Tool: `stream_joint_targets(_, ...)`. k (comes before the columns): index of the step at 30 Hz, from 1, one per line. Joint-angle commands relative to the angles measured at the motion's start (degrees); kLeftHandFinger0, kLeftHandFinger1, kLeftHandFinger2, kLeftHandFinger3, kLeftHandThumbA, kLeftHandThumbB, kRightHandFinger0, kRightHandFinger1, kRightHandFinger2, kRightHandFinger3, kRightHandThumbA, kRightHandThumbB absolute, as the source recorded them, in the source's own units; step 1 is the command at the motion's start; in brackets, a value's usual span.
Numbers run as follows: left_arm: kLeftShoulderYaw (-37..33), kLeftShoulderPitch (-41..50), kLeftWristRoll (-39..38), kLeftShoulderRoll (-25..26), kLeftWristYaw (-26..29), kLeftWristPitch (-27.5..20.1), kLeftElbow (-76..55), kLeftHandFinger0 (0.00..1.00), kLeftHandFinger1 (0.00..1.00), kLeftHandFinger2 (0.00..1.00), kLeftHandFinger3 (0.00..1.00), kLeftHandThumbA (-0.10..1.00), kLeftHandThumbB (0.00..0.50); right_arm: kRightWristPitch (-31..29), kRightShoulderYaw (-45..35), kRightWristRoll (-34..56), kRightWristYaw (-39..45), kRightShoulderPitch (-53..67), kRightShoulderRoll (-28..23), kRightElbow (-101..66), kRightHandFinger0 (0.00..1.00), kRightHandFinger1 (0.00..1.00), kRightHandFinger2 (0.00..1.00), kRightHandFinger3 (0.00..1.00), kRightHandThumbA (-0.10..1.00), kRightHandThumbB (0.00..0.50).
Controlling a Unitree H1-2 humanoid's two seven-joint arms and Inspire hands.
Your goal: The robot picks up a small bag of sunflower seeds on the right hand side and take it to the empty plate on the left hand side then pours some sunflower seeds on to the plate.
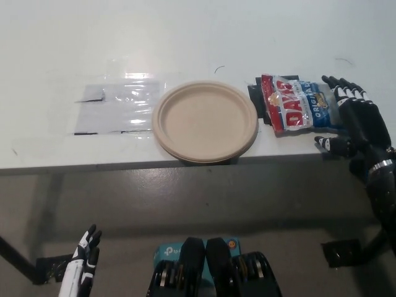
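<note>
Sunflower seed bag (pixel 297 104) — small, glossy packet, red at its left end with large red lettering on white, blue and clear toward its right end. Lies flat on the white table (pixel 198 37), near the front edge, on the right side, its long axis running left to right. A dark patch on the table shows just under its left end.

Right hand (pixel 354 120) — black, over the bag's right end, fingers spread and extended across that end, thumb tip low near the table's front edge. Fingers apart, not wrapped around the packet; bag not lifted. Whether the palm presses on the bag cannot be told.

Plate (pixel 205 120) — round, tan, paper-like, with a raised rim. Sits just left of the bag, close but apart from it, its near rim at the table's front edge. Holds nothing.

Clear plastic sheet (pixel 117 108) lies flat left of the plate, glare on it.

Left hand (pixel 85 260) — white, rests low at the lower left, about at table level, well apart from everything; its grip cannot be told.
</note>
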Motion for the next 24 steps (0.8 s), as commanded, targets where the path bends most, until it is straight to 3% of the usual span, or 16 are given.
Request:
stream_joint_targets(1,0.51,-0.53,0.52,0.41,1.53,-2.85,-1.32,1.00,1.00,1.00,1.00,1.00,0.000,-0.55,0.96,-1.80,-4.25,-4.01,-0.39,1.38,1.00,1.00,1.00,1.00,0.93,0.299)
stream_joint_targets(24,1.18,-0.74,0.71,0.20,1.70,-4.97,0.02,1.00,1.00,1.00,1.00,1.00,0.000,-1.16,6.17,-2.97,-9.98,-9.33,-0.64,15.86,1.00,1.00,1.00,1.00,0.91,0.290)
